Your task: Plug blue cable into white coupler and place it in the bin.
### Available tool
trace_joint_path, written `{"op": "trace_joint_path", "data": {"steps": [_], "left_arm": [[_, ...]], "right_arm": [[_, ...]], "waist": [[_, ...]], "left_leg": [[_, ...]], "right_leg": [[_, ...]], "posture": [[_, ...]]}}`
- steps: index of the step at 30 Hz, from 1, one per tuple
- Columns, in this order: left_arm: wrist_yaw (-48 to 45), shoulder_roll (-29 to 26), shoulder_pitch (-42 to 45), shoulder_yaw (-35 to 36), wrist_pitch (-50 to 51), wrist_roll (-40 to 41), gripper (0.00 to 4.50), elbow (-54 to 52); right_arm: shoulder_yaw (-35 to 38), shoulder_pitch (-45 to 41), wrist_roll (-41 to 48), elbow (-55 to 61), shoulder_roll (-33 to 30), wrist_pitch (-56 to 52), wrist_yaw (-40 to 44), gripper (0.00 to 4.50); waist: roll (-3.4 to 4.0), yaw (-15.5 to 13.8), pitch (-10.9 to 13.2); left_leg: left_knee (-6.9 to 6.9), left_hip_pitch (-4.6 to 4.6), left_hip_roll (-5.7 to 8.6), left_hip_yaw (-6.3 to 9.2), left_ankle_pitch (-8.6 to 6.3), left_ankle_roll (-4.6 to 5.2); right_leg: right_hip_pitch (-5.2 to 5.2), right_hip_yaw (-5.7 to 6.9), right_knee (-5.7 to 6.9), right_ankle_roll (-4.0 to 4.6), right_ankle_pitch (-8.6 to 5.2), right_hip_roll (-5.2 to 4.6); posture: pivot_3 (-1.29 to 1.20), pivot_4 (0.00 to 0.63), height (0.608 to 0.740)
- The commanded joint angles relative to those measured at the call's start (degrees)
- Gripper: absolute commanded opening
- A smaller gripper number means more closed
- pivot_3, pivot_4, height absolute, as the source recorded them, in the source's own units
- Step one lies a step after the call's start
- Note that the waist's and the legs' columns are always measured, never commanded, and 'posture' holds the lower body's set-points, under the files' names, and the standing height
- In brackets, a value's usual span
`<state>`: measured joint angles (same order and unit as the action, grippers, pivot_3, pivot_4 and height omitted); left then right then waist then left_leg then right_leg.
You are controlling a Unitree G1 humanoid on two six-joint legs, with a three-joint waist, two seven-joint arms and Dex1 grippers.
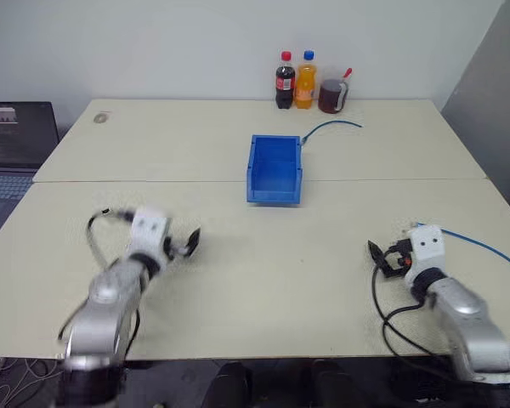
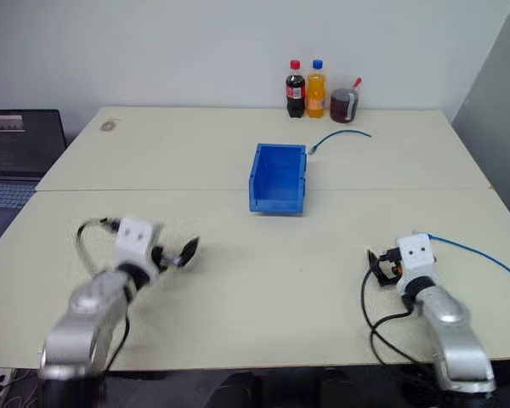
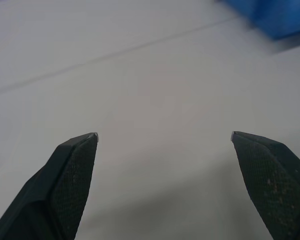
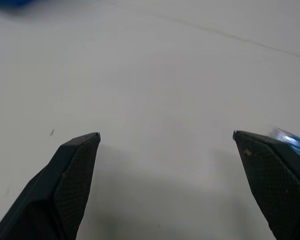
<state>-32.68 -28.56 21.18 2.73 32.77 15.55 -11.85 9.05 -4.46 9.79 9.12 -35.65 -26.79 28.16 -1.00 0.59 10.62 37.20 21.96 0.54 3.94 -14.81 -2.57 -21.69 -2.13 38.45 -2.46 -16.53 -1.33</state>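
Between the black fingers (image 3: 72,185) of the left gripper (image 1: 185,244) there is only bare table (image 1: 263,280): they stand wide apart with nothing held, low over the near left of the top. The right gripper (image 1: 379,257), at the near right, is just as wide open and empty, its fingertips (image 4: 75,180) aimed at plain tabletop. Just beside and behind that right hand a thin blue cable (image 1: 484,246) runs off toward the right edge; its plug end shows just past the hand, beside its right finger. The bin (image 1: 274,169) sits empty toward the far middle, well apart from both hands. Just past its far right corner lies a short curved cable (image 1: 331,127), and beyond that, against the wall, two bottles (image 1: 294,81) and a jug (image 1: 332,95). A laptop (image 1: 15,140) stands off the far left. I cannot make out the white coupler anywhere. The worry from here, as I judge it: the right hand is so close to the cable that a careless swing could drag it off the edge, and either hand might go for the short curved piece by the bin instead of the long one.
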Motion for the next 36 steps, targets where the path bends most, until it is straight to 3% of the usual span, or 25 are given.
{"op": "trace_joint_path", "data": {"steps": [1, 5, 9, 13, 19, 24, 36], "left_arm": [[-17.51, 1.62, 11.48, -12.21, -1.49, 4.09, 4.49, 2.62], [-25.30, 7.63, 20.25, -21.81, -10.72, -0.13, 4.49, 13.17], [-25.17, 12.89, 23.09, -24.60, -17.52, -3.62, 4.49, 20.74], [-24.47, 15.04, 22.16, -24.26, -19.21, -4.68, 4.49, 21.68], [-21.74, 14.53, 18.63, -22.61, -17.76, -4.81, 4.49, 17.65], [-20.11, 13.65, 15.91, -22.13, -15.56, -4.51, 4.50, 13.38], [-20.40, 13.40, 16.20, -21.65, -15.45, -4.33, 4.50, 13.15]], "right_arm": [[2.86, -9.43, 0.44, -19.09, -12.83, 8.43, 14.72, 4.50], [-5.79, -26.61, -6.89, -46.15, -22.76, 20.46, 28.38, 4.50], [-14.75, -39.60, -16.24, -66.53, -24.79, 30.42, 36.24, 4.50], [-19.65, -47.66, -21.27, -77.22, -23.36, 33.33, 43.02, 4.50], [-23.05, -52.05, -26.87, -83.66, -20.99, 33.80, 40.20, 4.50], [-22.21, -52.50, -27.55, -85.17, -20.05, 32.78, 39.81, 3.61], [-21.26, -52.71, -27.75, -85.81, -19.42, 32.06, 37.91, 0.41]], "waist": [[0.11, 0.17, 0.03], [0.11, 2.18, 0.03], [0.09, 2.87, 0.04], [0.11, 2.68, 0.06], [0.12, 2.14, 0.07], [0.12, 1.44, 0.07], [0.12, 1.33, 0.07]], "left_leg": [[-0.04, -0.01, 0.04, -0.20, 0.08, 0.14], [-0.23, -0.09, -0.06, -0.89, 0.00, 0.47], [-0.30, 0.17, -0.21, -1.14, 0.00, 0.49], [-0.28, 0.58, -0.32, -1.15, 0.02, 0.46], [-0.26, 0.57, -0.29, -1.06, 0.00, 0.47], [0.00, 0.54, -0.14, -0.91, 0.02, 0.46], [0.69, 0.58, -0.13, -0.93, 0.04, 0.51]], "right_leg": [[0.14, -0.12, -0.44, -0.14, 0.27, -0.04], [0.23, -0.50, -0.95, 0.03, 0.64, 0.00], [-0.20, -0.56, -0.89, 0.32, 0.49, 0.26], [-0.65, -0.51, -0.55, 0.55, 0.23, 0.25], [-0.65, -0.50, -0.42, 0.37, 0.29, -0.02], [-0.48, -0.54, -0.43, 0.04, 0.60, -0.16], [-0.29, -0.60, -0.35, -0.16, 0.85, -0.13]], "posture": [[0.00, 0.150, 0.740], [0.00, 0.150, 0.740], [0.00, 0.150, 0.740], [0.00, 0.150, 0.740], [0.00, 0.150, 0.740], [0.00, 0.150, 0.740], [0.00, 0.150, 0.740]]}}
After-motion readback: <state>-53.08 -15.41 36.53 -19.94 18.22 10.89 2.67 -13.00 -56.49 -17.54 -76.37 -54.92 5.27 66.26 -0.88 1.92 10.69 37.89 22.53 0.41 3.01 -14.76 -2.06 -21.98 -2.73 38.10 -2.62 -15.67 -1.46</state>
